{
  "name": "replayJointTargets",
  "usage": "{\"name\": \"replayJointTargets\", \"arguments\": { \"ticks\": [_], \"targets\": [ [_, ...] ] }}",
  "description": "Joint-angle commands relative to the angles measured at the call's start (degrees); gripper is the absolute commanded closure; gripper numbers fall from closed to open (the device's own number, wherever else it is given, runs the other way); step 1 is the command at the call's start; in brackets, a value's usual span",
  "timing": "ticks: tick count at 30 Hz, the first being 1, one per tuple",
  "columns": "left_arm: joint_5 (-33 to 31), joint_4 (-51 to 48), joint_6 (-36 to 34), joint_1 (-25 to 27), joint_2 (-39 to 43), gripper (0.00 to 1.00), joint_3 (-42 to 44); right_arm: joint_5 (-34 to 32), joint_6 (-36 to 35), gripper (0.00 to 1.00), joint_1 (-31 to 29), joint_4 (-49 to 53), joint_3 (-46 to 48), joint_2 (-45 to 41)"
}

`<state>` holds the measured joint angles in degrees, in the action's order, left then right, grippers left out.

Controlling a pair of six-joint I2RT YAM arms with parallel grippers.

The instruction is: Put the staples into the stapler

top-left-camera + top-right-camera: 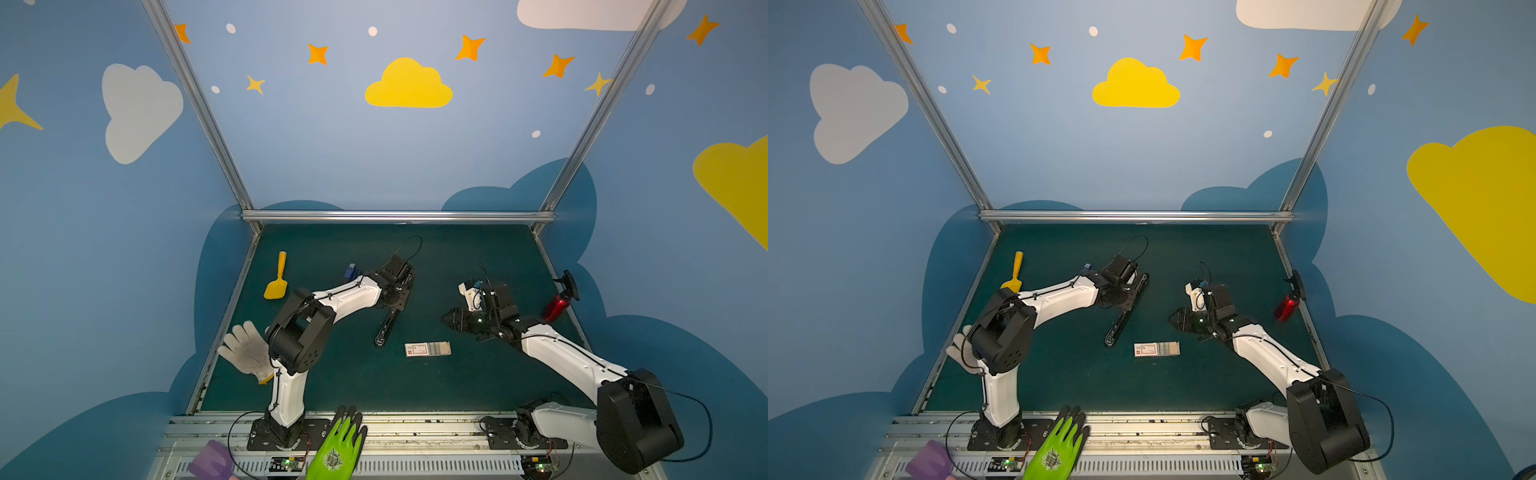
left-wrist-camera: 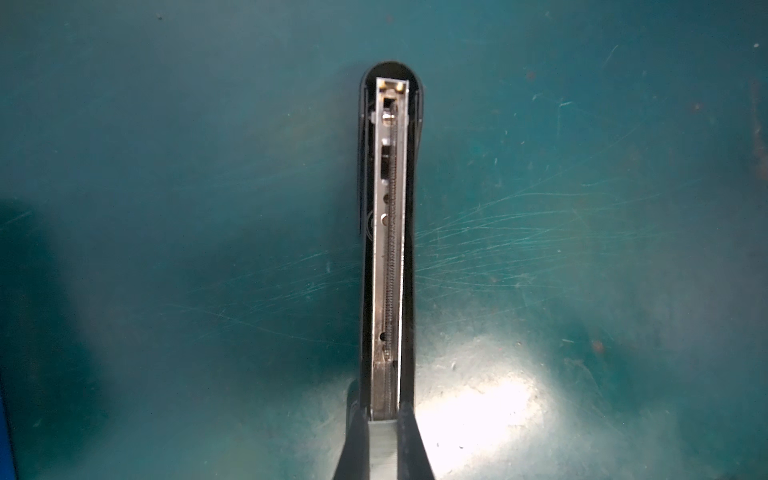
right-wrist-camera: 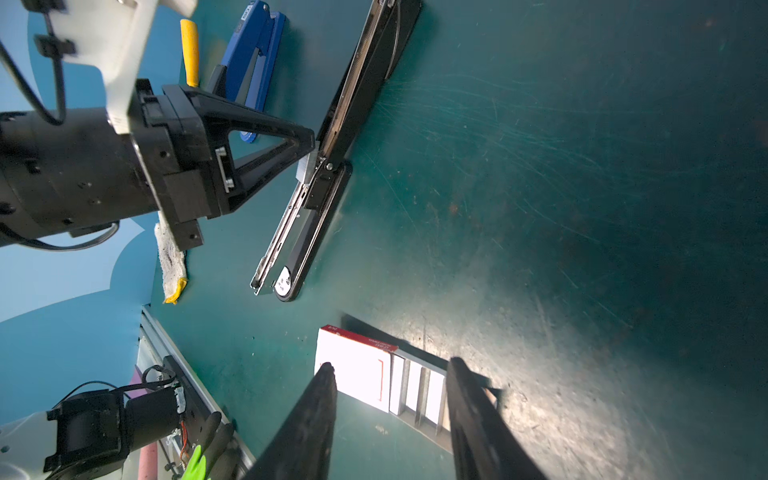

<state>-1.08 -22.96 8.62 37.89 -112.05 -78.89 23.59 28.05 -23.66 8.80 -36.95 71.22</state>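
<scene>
Desk [image 1: 332, 382]: dark green and scratched. We take 12 o'clock as the far wall in both top views.
Stapler [image 1: 385, 328] [image 1: 1117, 328]: black, near the middle of the desk. It is folded open and lies flat, running from about 1 o'clock to 7 o'clock. In the left wrist view [image 2: 388, 249] we look along its silver channel, with the spring bared.
Left gripper [image 3: 309, 154] [image 2: 383, 440]: it sits at the stapler's hinge. Its jaws are pressed onto the silver rear end of the channel, pinching it.
Box [image 1: 417, 350] [image 1: 1145, 350]: white with a red label. It lies flat at 3 o'clock from the stapler's near tip, apart from it, with the sleeve slid partway off.
Staples [image 3: 413, 390] [image 1: 440, 348]: grey strips side by side in the bared tray, at the box's 3 o'clock end.
Right gripper [image 1: 451, 320] [image 1: 1177, 320]: at 1 o'clock from the box and clear of it. Its jaws are spread and hold nothing. In the right wrist view [image 3: 390, 363] we see the box between them.
Scoop [image 1: 276, 286]: yellow, at 10 o'clock.
Blue tool [image 3: 253, 58]: lies beyond the left arm.
Red thing [image 1: 557, 306]: at the 3 o'clock edge.
White glove [image 1: 245, 347]: at the 8 o'clock edge.
Green glove [image 1: 338, 446]: on the rail at 6 o'clock.
</scene>
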Motion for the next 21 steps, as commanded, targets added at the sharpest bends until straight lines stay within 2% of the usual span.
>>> {"name": "replayJointTargets", "arguments": {
  "ticks": [1, 21],
  "targets": [
    [-0.06, -0.54, 0.42, 0.69, -0.95, 0.94, -0.56, 0.40, -0.54, 0.56, 0.30, -0.19, 0.21, -0.01],
    [-2.17, -1.87, 0.00, 1.90, 0.11, 0.95, -0.91, 0.75, -0.30, 0.56, 0.46, -0.98, 0.91, 0.06]
  ]
}}
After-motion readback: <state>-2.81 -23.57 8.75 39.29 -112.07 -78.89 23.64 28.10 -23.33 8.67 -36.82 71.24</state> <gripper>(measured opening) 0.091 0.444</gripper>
